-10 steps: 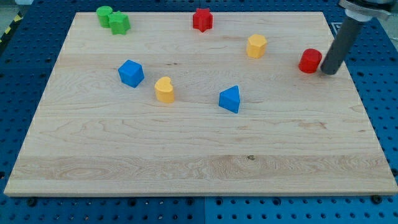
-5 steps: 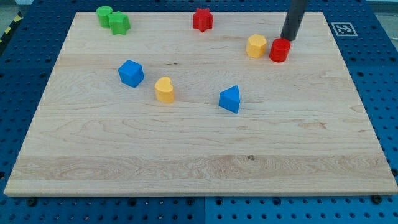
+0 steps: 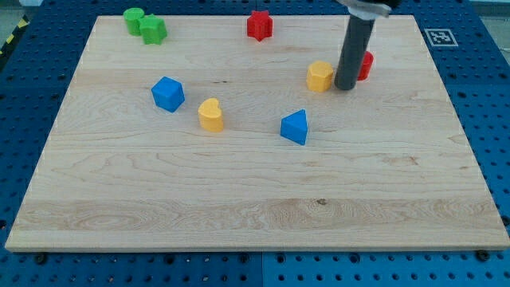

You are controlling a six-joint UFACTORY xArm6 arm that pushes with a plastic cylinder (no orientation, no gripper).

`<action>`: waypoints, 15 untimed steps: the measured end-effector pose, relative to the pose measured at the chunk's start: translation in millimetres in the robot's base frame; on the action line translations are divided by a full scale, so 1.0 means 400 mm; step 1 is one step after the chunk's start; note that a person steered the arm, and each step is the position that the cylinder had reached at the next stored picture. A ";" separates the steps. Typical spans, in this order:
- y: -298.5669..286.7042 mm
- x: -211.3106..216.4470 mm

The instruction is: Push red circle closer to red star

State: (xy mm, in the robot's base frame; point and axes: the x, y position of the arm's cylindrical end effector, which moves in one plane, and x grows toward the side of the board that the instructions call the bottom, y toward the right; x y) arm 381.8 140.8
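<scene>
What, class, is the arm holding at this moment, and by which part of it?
Nothing is held. My tip only pushes; it stands between the yellow block and the red circle, which it partly hides.

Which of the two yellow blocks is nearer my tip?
The yellow block just left of my tip; the yellow heart sits far left.

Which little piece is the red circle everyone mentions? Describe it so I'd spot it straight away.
Start at the wooden board and look toward its upper right, where the dark rod comes down to my tip. The red circle peeks out just right of that rod, mostly hidden behind it. The yellow block sits on the rod's left; the red star lies farther up and left.
</scene>
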 end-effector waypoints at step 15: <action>-0.072 -0.216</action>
State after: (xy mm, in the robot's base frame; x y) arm 295.5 112.0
